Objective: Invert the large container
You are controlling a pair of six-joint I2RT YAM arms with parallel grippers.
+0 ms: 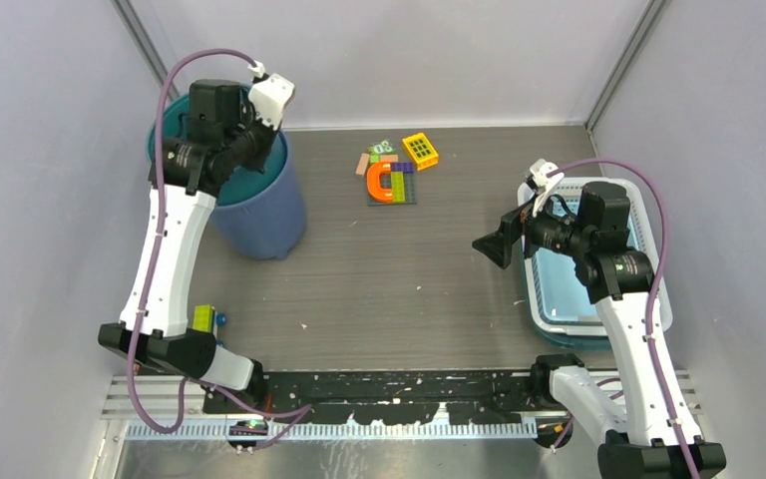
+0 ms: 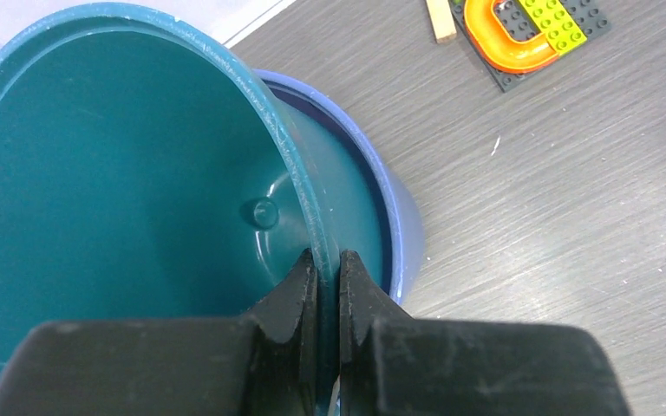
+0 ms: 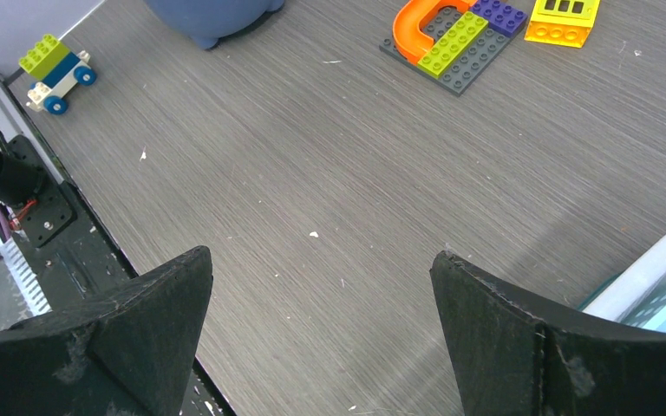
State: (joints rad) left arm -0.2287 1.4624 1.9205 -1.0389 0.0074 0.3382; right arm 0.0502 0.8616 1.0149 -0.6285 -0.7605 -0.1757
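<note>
1. Teal is the large container [image 2: 139, 173], and much of it is hidden: in the top view the left arm covers most of its mouth, and its lower part sits inside a blue container [image 1: 259, 215], so how deep it goes cannot be told
2. Only part of the pale blue basket [image 1: 559, 294] shows under the right arm, and the small green piece [image 1: 381, 147] behind the grey baseplate [image 1: 406, 195] is too small to make out
3. Left of the baseplate, mouth up, the large container has its rim between the fingers of the left end effector [image 2: 328, 260], which is pressed together on that thin wall, one finger inside and one outside
4. Right of the baseplate and nearer the arm bases, the right end effector [image 3: 319, 256] hangs spread wide over bare counter [image 3: 329, 173], holding nothing, well apart from the large container
5. Counted: two nested containers, one basket, one baseplate carrying one orange arch [image 1: 379, 182], one yellow piece [image 1: 420, 150] just behind the baseplate to its right, one tan brick [image 1: 363, 163] at its left corner, and one wheeled toy [image 3: 56, 69] far to its near left
</note>
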